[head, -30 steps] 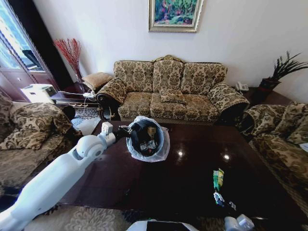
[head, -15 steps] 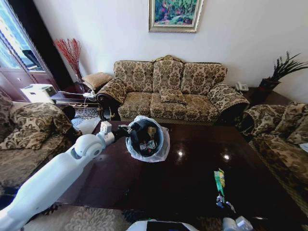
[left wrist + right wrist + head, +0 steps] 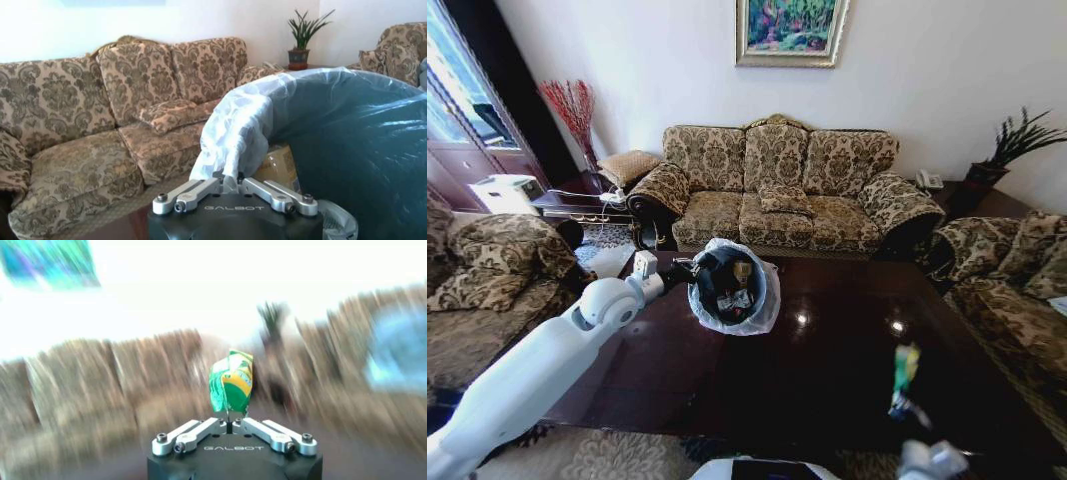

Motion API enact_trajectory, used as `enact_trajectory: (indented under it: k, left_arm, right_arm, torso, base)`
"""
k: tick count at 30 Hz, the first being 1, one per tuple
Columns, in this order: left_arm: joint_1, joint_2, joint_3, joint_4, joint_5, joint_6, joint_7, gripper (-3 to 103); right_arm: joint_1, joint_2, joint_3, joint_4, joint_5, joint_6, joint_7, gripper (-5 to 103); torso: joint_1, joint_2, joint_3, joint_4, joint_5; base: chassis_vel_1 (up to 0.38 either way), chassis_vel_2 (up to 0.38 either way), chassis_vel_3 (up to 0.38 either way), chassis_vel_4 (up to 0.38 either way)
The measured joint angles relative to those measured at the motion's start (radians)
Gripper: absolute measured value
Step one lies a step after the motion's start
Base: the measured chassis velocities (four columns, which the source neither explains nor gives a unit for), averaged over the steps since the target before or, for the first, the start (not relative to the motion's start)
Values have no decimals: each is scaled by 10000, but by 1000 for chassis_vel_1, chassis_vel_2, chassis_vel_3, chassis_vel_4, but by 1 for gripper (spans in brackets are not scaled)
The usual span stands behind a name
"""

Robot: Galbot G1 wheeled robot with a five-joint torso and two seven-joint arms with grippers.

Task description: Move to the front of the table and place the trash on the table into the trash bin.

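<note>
Lifted since a second ago: right gripper (image 3: 228, 426) clamped on green-yellow wrapper (image 3: 231, 380) above the table (image 3: 827, 360), left gripper (image 3: 230, 186) pinching the trash bin (image 3: 732, 290) liner; thin pinch, fast swing, possibly dropped short.

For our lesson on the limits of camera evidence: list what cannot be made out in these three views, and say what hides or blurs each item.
- Head view: the right gripper and green-yellow wrapper are smeared by motion; wrapper print is unreadable.
- Right wrist view: the room behind the wrapper is motion-blurred; table and trash bin cannot be located.
- Left wrist view: the left gripper grips the trash bin liner; the liner hides most of what is inside.
- Head view: items in the trash bin are too small to identify.
</note>
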Motion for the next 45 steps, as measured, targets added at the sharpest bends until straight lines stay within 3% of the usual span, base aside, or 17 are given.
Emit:
enact_trajectory:
  k: [1, 3, 4, 5, 8, 9, 11, 12, 14, 15, 17, 18, 20, 28, 33, 43, 45]
  left_arm:
    - [0, 0, 0, 0, 0, 0, 0, 0]
    - [-248, -6, 199, 202, -41, 90, 26, 0]
    - [-248, -6, 199, 202, -41, 90, 26, 0]
    - [-338, -12, 265, 260, -86, 143, 56, 0]
    - [-1030, -35, 827, 646, -572, 397, 92, 0]
    - [-1030, -35, 827, 646, -572, 397, 92, 0]
    - [-1874, -106, 1529, 1080, -806, 663, 77, 0]
    - [-1874, -106, 1529, 1080, -806, 663, 77, 0]
    - [-2747, -259, 2330, 1569, -1128, 1014, 140, 0]
    - [-2747, -259, 2330, 1569, -1128, 1014, 140, 0]
    - [-3230, -382, 2780, 1859, -1166, 1149, 238, 0]
    - [-3833, -620, 3399, 2217, -1185, 1248, 298, 0]
    - [-4567, -972, 4183, 2570, -1251, 1369, 307, 0]
    - [-6078, -2270, 5874, 3431, -1466, 1666, -39, 0]
    - [-6328, -2512, 6011, 3583, -1666, 1723, -172, 0]
    - [-6327, -2471, 5877, 3301, -1735, 1726, -246, 0]
    - [-6292, -2414, 5827, 3155, -1744, 1727, -255, 0]
  right_arm:
    - [0, 0, 0, 0, 0, 0, 0, 0]
    - [568, -1206, 142, 1394, 499, -403, -324, 0]
    - [568, -1206, 142, 1394, 499, -403, -324, 0]
    - [785, -1640, 70, 1821, 775, -562, -478, 0]
    - [2026, -3928, -1559, 3293, 1934, -1281, -1039, 0]
    - [2026, -3928, -1559, 3293, 1934, -1281, -1039, 0]
    - [3145, -5209, -2680, 3450, 2342, -1824, -2201, 0]
    - [3145, -5209, -2680, 3450, 2342, -1824, -2201, 0]
    - [4270, -6181, -3599, 3124, 2549, -1859, -3602, 0]
    - [4270, -6181, -3599, 3124, 2549, -1859, -3602, 0]
    - [4704, -6486, -3972, 2770, 2692, -1812, -4338, 0]
    - [5049, -6662, -4386, 2321, 2697, -1551, -4954, 0]
    - [5298, -6712, -4753, 1972, 2566, -1238, -5382, 0]
    - [6028, -6316, -5703, 1489, 2506, -903, -5642, 0]
    - [5829, -6151, -5675, 947, 2095, -630, -6057, 0]
    - [5840, -6252, -6230, 402, 1243, -237, -6047, -2]
    - [5769, -6339, -6180, 435, 1139, -249, -6007, 8]
  torso:
    - [0, 0, 0, 0, 0]
    - [0, 0, 1, -3, -2]
    - [0, 0, 1, -3, -2]
    - [0, 0, 0, -1, -2]
    - [0, 0, 1, 4, -4]
    - [0, 0, 1, 4, -4]
    - [0, 0, 1, 3, 3]
    - [0, 0, 1, 3, 3]
    - [2, -1, 2, 3, -5]
    - [2, -1, 2, 3, -5]
    - [3, -1, 3, 2, 2]
    - [3, -2, 3, 2, 2]
    - [2, -1, 2, 0, 5]
    - [3, -1, 2, -3, 3]
    - [-1, -1, -1, -3, 5]
    - [0, -1, 0, 0, -2]
    - [-1, -1, 0, -2, 0]
  base:
    - [0, 0, 0, 0]
    - [0, 0, 0, 0]
    - [0, 0, 0, 0]
    - [0, 0, 0, 0]
    - [0, 0, 0, 0]
    - [0, 0, 0, 0]
    - [0, 0, 0, 0]
    - [0, 0, 0, 0]
    - [0, 0, 0, 0]
    - [0, 0, 0, 0]
    - [0, 0, 0, 0]
    - [0, 0, 0, 0]
    - [0, 0, 0, 0]
    - [0, 0, 0, 0]
    - [0, 0, 0, 0]
    - [0, 0, 0, 0]
    - [0, 0, 0, 0]
